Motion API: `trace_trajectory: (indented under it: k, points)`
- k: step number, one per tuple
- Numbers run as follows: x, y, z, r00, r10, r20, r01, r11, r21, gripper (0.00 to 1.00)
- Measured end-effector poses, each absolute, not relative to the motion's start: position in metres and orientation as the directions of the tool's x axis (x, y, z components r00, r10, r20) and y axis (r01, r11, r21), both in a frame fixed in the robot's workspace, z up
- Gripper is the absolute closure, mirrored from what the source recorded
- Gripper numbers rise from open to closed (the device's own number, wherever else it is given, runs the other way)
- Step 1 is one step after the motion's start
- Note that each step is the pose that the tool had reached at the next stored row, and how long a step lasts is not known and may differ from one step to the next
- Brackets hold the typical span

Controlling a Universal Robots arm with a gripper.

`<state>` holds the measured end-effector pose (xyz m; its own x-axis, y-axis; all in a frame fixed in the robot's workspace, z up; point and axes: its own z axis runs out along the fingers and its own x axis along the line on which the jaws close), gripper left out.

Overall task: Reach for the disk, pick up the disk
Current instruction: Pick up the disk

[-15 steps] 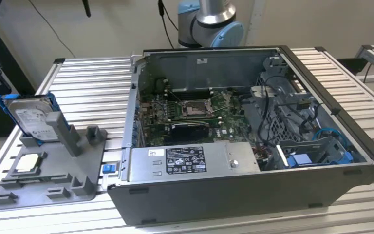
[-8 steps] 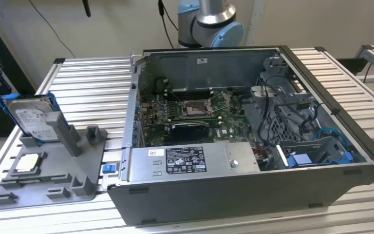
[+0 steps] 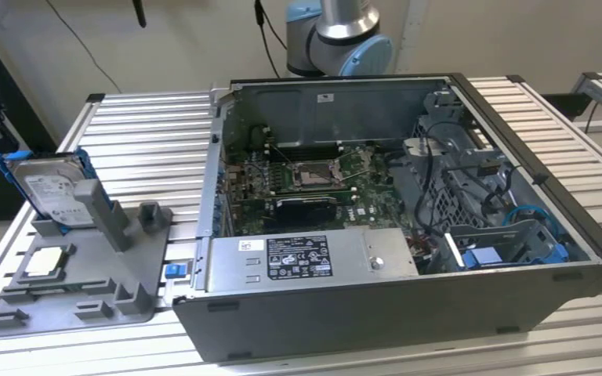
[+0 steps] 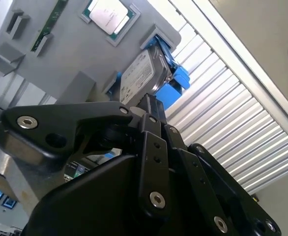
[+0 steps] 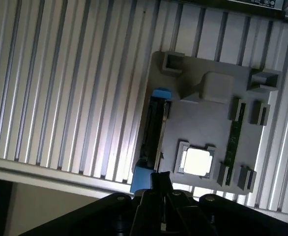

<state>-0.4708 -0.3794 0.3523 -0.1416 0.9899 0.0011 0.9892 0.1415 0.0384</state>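
The disk [image 3: 48, 190] is a silver hard drive with a white label in a bright blue bracket. It stands upright on edge at the back of a grey fixture [image 3: 92, 274], at the exterior view's left. In the first wrist view the disk [image 5: 154, 132] appears edge-on, and my gripper [image 5: 159, 178] hovers above it, apart from it. In the second wrist view the disk's labelled face [image 4: 141, 76] lies just beyond my gripper [image 4: 150, 105]. The black fingers are pressed together and hold nothing.
A small square processor chip [image 3: 48, 262] lies in a pocket of the fixture, and a green memory stick [image 5: 234, 142] sits beside it. An open computer case [image 3: 406, 313] fills the exterior view's right. The ribbed metal table [image 3: 144, 133] carries everything.
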Motion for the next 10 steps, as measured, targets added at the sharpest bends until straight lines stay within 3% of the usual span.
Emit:
trace_trajectory:
  k: [10]
  points:
    - [-0.4708, -0.3794, 0.351, -0.016, 1.0, 0.001, 0.999, 0.016, 0.038, 1.0]
